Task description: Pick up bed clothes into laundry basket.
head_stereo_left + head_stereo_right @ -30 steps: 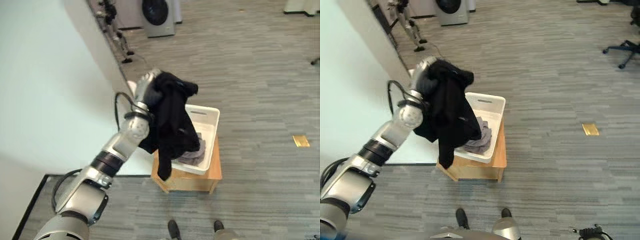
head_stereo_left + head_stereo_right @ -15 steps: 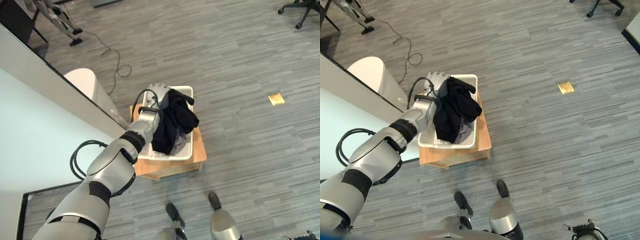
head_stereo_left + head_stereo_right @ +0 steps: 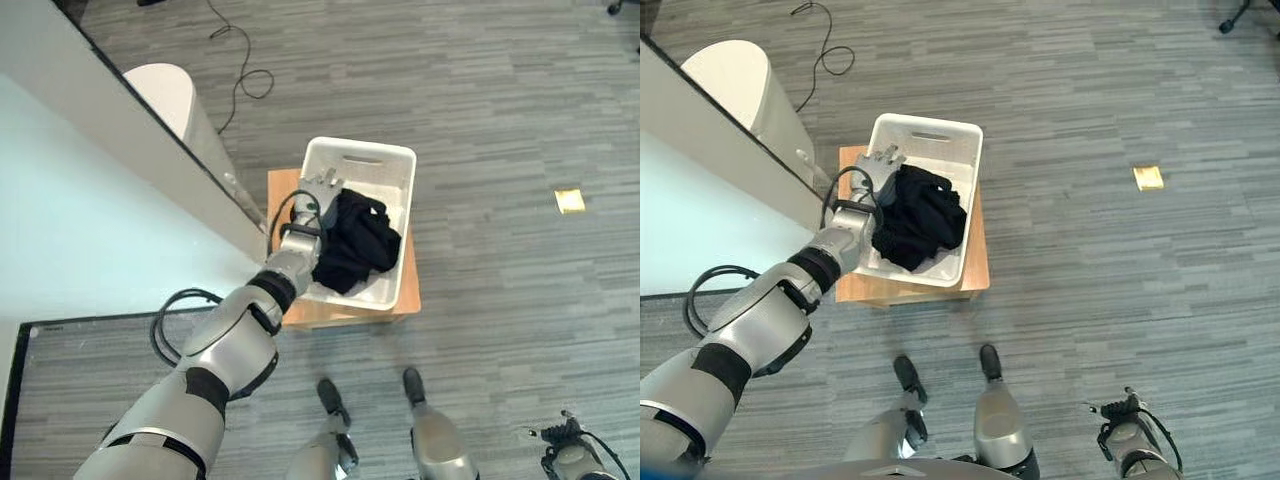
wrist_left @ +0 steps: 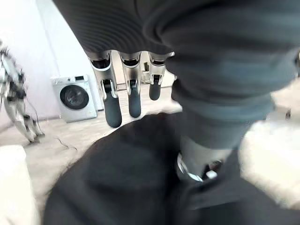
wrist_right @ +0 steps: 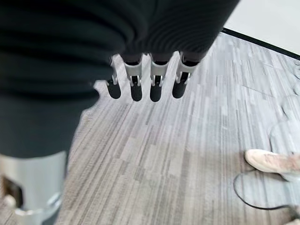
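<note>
While we are looking down at frame centre:
Black garment (image 3: 355,245): lying bunched inside the white laundry basket (image 3: 398,160), which is sitting on a wooden stand (image 3: 275,190).
Left hand (image 3: 318,190): hovering over the basket's left edge, fingers (image 4: 113,110) extending straight, gripping nothing.
Right hand (image 5: 140,86): hanging over grey floor (image 5: 187,154), fingers relaxing, carrying nothing.

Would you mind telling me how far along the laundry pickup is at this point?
Done: the black garment lies inside the white laundry basket on the wooden stand. In hand: nothing; the left hand is over the basket's left rim with straight fingers, and the right hand hangs open above the floor. Left: withdrawing the left arm; no other clothes are in sight.
</note>
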{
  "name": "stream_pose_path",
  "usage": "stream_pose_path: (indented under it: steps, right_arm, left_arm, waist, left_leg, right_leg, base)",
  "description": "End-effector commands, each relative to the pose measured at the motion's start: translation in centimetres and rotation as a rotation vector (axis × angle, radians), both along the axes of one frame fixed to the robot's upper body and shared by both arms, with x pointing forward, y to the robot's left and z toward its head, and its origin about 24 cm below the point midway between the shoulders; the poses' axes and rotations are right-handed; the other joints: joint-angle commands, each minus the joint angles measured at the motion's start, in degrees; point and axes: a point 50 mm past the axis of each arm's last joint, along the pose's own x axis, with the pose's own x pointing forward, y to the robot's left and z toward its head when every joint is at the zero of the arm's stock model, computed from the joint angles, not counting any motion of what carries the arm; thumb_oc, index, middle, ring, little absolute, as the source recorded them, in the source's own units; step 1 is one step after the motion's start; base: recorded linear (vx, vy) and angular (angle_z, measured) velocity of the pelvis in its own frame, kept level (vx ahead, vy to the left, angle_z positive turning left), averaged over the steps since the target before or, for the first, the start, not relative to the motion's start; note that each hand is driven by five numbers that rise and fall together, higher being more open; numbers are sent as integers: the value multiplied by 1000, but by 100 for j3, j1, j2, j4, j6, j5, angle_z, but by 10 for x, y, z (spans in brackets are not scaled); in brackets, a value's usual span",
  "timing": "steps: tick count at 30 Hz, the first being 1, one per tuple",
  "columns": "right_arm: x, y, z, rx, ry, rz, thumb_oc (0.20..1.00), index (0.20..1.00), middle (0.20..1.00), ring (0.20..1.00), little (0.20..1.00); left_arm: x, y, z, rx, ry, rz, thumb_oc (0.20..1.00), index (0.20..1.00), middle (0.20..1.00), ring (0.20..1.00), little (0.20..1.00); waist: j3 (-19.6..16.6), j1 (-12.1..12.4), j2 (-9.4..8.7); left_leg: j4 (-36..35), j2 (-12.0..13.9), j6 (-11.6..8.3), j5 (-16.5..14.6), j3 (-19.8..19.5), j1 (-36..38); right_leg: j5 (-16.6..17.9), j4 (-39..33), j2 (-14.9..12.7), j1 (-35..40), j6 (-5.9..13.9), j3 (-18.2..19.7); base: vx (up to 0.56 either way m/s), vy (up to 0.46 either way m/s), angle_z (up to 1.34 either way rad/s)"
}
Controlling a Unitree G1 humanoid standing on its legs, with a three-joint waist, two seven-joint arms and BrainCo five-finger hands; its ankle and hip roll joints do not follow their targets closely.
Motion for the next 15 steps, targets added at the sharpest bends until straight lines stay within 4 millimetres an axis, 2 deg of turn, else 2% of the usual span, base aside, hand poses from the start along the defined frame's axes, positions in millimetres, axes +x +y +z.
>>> stream_pose_path:
  steps: [1, 2, 3, 4, 6, 7, 8, 9, 10, 11, 12, 15]
  right_arm:
    - [-11, -12, 3, -45, -6, -44, 1000, 1000, 1000, 1000, 1000]
    - [-4, -12, 7, -51, -40, -29, 1000, 1000, 1000, 1000, 1000]
    - [-5, -12, 7, -51, -39, -29, 1000, 1000, 1000, 1000, 1000]
    - [28, -4, 27, -82, -199, 90, 1000, 1000, 1000, 1000, 1000]
    - [51, 6, 46, -96, -317, 204, 1000, 1000, 1000, 1000, 1000]
    - [78, 16, 67, -138, -407, 329, 1000, 1000, 1000, 1000, 1000]
    - [78, 17, 67, -137, -407, 332, 1000, 1000, 1000, 1000, 1000]
    - [103, 27, 85, -186, -464, 442, 1000, 1000, 1000, 1000, 1000]
    - [104, 28, 85, -186, -465, 445, 1000, 1000, 1000, 1000, 1000]
    - [106, 38, 122, -190, -659, 550, 1000, 1000, 1000, 1000, 1000]
    - [105, 38, 122, -190, -656, 550, 1000, 1000, 1000, 1000, 1000]
    - [105, 51, 147, -215, -796, 605, 1000, 1000, 1000, 1000, 1000]
  left_arm:
    - [-3, -22, 23, -488, -32, -70, 1000, 1000, 1000, 1000, 1000]
    - [-11, -27, 19, -636, 0, -119, 1000, 1000, 1000, 1000, 1000]
    - [-11, -27, 19, -636, 1, -118, 1000, 1000, 1000, 1000, 1000]
    - [-40, 0, 30, -932, -62, -229, 1000, 1000, 1000, 1000, 1000]
    - [-67, 29, 30, -1065, -104, -273, 1000, 1000, 1000, 1000, 1000]
    - [-91, 61, 31, -1109, -196, -256, 1000, 1000, 1000, 1000, 1000]
    - [-92, 62, 31, -1109, -197, -253, 1000, 1000, 1000, 1000, 1000]
    - [-118, 91, 32, -1159, -297, -216, 1000, 1000, 1000, 1000, 1000]
    - [-119, 92, 32, -1159, -298, -213, 1000, 1000, 1000, 1000, 1000]
    - [-144, 124, 31, -1233, -418, -124, 1000, 1000, 1000, 1000, 1000]
    - [-145, 124, 31, -1234, -416, -123, 1000, 1000, 1000, 1000, 1000]
    - [-167, 149, 19, -1222, -461, -19, 1000, 1000, 1000, 1000, 1000]
  waist:
    - [-289, 242, -197]
    - [-325, 310, -203]
    - [-336, 310, -207]
    - [-455, 574, -164]
    - [-534, 770, -117]
    - [-514, 1060, -40]
    - [-522, 1049, -42]
    - [-447, 1372, 44]
    - [-452, 1356, 43]
    - [-236, 1404, -98]
    - [-257, 1395, -93]
    - [-211, 1461, -304]
  left_leg:
    - [61, 736, -623, -318, -37, 458]
    - [61, 762, -618, -348, -35, 546]
    - [61, 764, -619, -324, -34, 526]
    - [61, 858, -610, -356, -80, 732]
    - [61, 915, -625, -269, -134, 760]
    - [61, 948, -641, -171, -231, 816]
    - [61, 953, -643, -139, -233, 793]
    - [100, 934, -644, -70, -404, 766]
    - [88, 938, -645, -33, -408, 750]
    - [676, 990, -642, -106, -233, 541]
    - [719, 994, -637, -98, -250, 486]
    - [2020, 1080, -489, -663, 171, 211]
  right_leg:
    - [277, 60, -356, -324, 344, -290]
    - [222, 60, -335, -218, 337, -290]
    - [242, 60, -332, -238, 331, -286]
    - [97, 60, -274, 10, 270, -297]
    - [15, 60, -200, 126, 206, -327]
    - [-121, 60, -113, 253, 131, -388]
    - [-94, 60, -107, 231, 122, -385]
    - [-213, 60, -40, 312, 27, -479]
    - [-186, 60, -34, 292, 19, -479]
    - [-179, 60, -90, 330, -87, -639]
    - [-151, 60, -89, 302, -94, -647]
    - [0, 136, -323, 135, -213, -1206]
  base:
    - [49, -117, 6]
    - [27, -76, 4]
    - [98, -181, 3]
    - [53, -208, -16]
    - [36, -190, 1]
    - [-9, -88, 24]
    - [-79, -117, -4]
    - [-89, -59, 11]
    - [-261, -151, 24]
    - [-221, -101, 45]
    - [-305, -160, 47]
    - [-319, -210, 103]
